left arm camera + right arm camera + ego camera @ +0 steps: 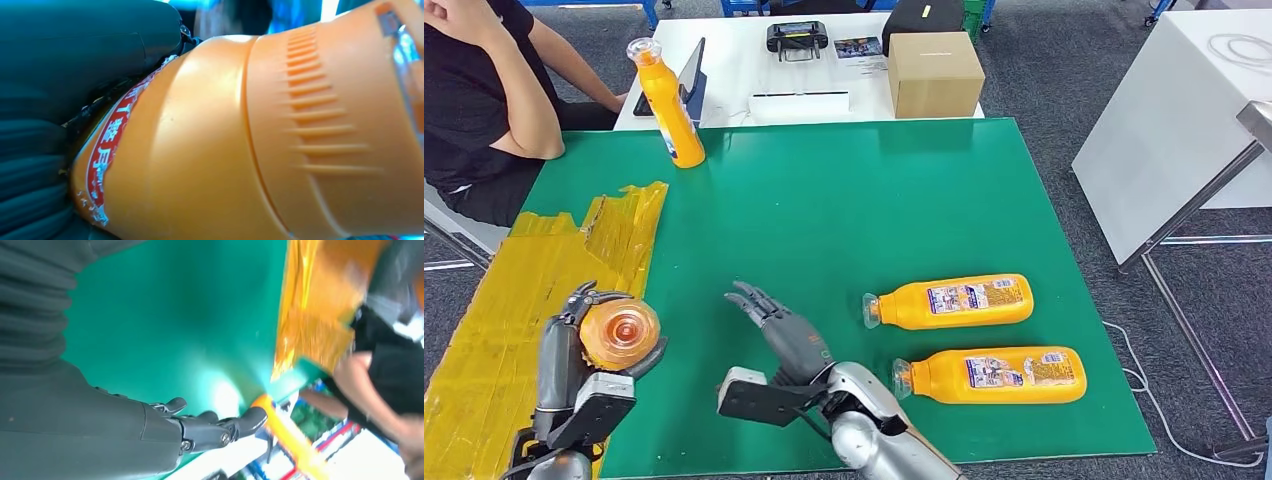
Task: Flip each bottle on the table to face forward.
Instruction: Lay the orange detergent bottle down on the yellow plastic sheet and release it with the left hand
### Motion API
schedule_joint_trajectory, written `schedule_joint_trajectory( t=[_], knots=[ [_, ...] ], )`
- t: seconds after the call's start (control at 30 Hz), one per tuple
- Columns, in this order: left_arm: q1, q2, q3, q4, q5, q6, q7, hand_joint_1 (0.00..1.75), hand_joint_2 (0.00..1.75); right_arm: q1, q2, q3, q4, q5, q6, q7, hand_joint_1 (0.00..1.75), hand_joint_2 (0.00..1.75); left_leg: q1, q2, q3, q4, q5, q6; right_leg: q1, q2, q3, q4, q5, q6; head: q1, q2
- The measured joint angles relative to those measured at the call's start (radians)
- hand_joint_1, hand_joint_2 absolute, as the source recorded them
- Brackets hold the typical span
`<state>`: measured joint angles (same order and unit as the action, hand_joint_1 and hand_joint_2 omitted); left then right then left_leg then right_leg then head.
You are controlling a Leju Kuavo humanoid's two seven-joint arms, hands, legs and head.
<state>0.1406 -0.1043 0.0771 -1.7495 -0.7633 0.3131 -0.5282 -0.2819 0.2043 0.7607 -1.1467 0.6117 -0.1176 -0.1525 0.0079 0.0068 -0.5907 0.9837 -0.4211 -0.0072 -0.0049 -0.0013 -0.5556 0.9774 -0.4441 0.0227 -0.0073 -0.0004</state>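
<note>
Left hand [584, 345] is gripping our bottle [620, 335] at lower left, cap pointing up at us; our right hand [779, 325] is hovering empty, fingers spread, nearer the two lying bottles [969, 340].

upright bottle [667, 103]: upper left, on mat's [824, 200] far edge | two lying bottles [951, 301] [992, 375]: lower right, one behind other | held bottle [619, 335]: lower left | box [934, 73]: top centre, behind mat
</note>
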Motion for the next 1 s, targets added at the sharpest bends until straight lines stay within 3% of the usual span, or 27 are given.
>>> schedule_joint_trajectory(
  t=[0.23,0.4,0.5,0.6,0.77,0.9,1.0],
  knots=[
    [0.000,0.018,0.026,0.026,-0.122,0.097,0.022,1.75,1.75,0.021,-0.065,-0.046,-0.117,0.000,0.010,0.001,0.00,0.00,0.000,0.000,0.000,0.000,0.000,0.000,0.000,0.000,0.000,0.000,0.000,0.000,0.000,0.000],
    [-0.003,0.056,0.035,0.092,-0.424,0.236,0.163,1.75,1.75,0.026,-0.115,-0.060,-0.169,-0.043,0.017,-0.012,0.00,0.00,0.000,0.000,0.000,0.000,0.000,0.000,0.000,0.000,0.000,0.000,0.000,0.000,0.000,0.000],
    [-0.015,0.104,0.058,0.199,-0.536,0.258,0.223,1.75,1.75,0.028,-0.160,-0.074,-0.205,-0.064,0.036,-0.027,0.00,0.00,0.000,0.000,0.000,0.000,0.000,0.000,0.000,0.000,0.000,0.000,0.000,0.000,0.000,0.000],
    [-0.036,0.164,0.096,0.369,-0.572,0.251,0.232,1.75,1.75,0.031,-0.200,-0.078,-0.234,-0.070,0.056,-0.042,0.00,0.00,0.000,0.002,0.000,0.000,0.000,0.000,0.000,0.001,0.000,0.000,0.000,0.000,0.000,0.000],
    [-0.112,0.245,0.134,0.618,-0.679,0.257,0.251,1.75,1.75,0.010,-0.220,-0.077,-0.237,-0.090,0.078,-0.049,0.00,0.00,0.000,-0.002,0.002,-0.001,0.000,0.000,0.000,-0.001,0.003,0.000,-0.001,0.000,0.000,0.000],
    [-0.185,0.280,0.136,0.753,-0.712,0.266,0.266,0.00,1.75,-0.015,-0.220,-0.075,-0.229,-0.099,0.085,-0.049,0.00,0.00,0.000,-0.006,0.011,-0.002,-0.004,0.000,0.000,-0.003,0.016,0.000,-0.003,-0.001,0.000,0.000],
    [-0.218,0.298,0.136,0.814,-0.722,0.266,0.272,0.00,1.75,-0.022,-0.220,-0.075,-0.222,-0.104,0.087,-0.050,0.00,0.00,0.000,-0.006,0.020,-0.003,-0.008,0.002,0.000,-0.003,0.023,0.000,-0.005,-0.001,0.000,0.000]
  ],
)
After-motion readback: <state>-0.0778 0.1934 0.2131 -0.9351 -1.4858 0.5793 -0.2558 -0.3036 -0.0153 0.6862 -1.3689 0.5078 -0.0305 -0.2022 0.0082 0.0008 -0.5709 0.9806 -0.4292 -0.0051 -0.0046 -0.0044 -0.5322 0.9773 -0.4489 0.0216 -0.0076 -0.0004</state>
